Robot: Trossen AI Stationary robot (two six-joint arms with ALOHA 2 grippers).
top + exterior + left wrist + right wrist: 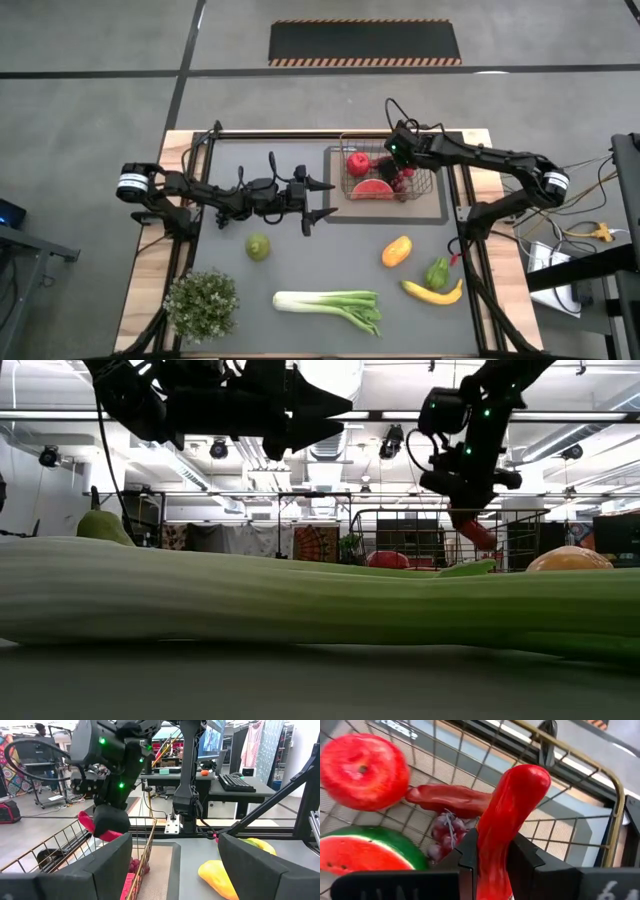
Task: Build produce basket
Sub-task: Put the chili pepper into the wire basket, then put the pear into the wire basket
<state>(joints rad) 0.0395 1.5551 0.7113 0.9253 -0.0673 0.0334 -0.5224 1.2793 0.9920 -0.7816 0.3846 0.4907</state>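
Right hand (492,862) clamps red chilli (512,815) over basket (437,190), poised for drop. Left hand (322,200) open, idle mid-table.

Bushy potted plant (201,303), grey table (300,270)

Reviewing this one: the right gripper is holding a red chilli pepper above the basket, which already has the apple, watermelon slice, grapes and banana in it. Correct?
Not the banana: the high view shows it lying on the table, outside the basket. The rest holds: the right gripper grips a red chilli pepper above the basket, which holds the apple, watermelon slice and grapes.
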